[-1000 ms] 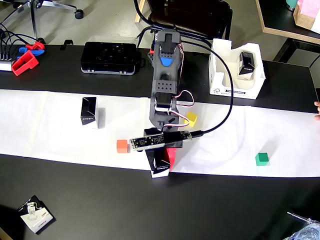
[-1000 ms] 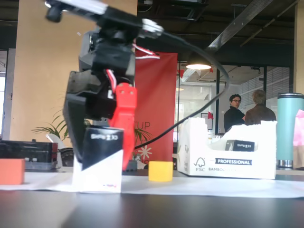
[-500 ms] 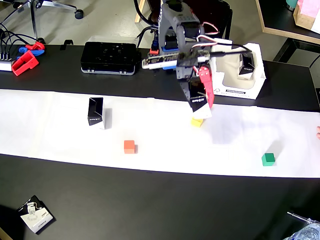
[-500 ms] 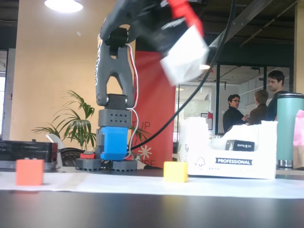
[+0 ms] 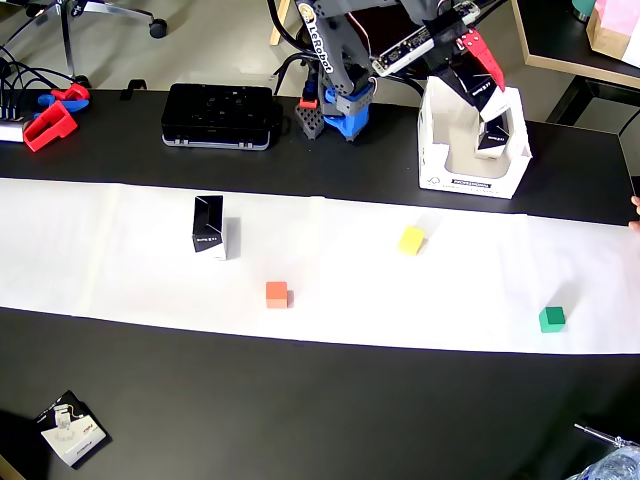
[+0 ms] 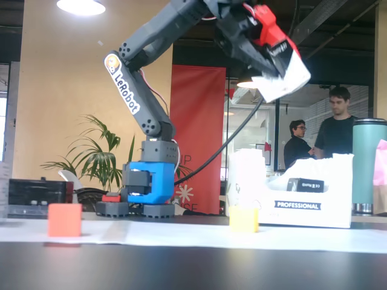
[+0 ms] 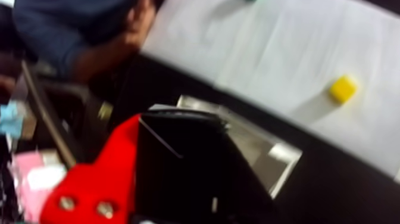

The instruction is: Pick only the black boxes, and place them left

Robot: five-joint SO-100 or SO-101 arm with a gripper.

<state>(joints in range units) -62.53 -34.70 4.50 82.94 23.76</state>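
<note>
My gripper is shut on a black box and holds it in the air above the white carton tray at the right. In the fixed view the gripper holds the box high over the tray, white side showing. The wrist view shows the held black box against the red finger. Another black box lies in the tray; it also shows in the fixed view. A third black box stands on the white paper at the left.
A yellow cube, an orange cube and a green cube sit on the white paper strip. A flat black device lies behind it. Red clamps lie at the far left. A person's arm shows beside the table.
</note>
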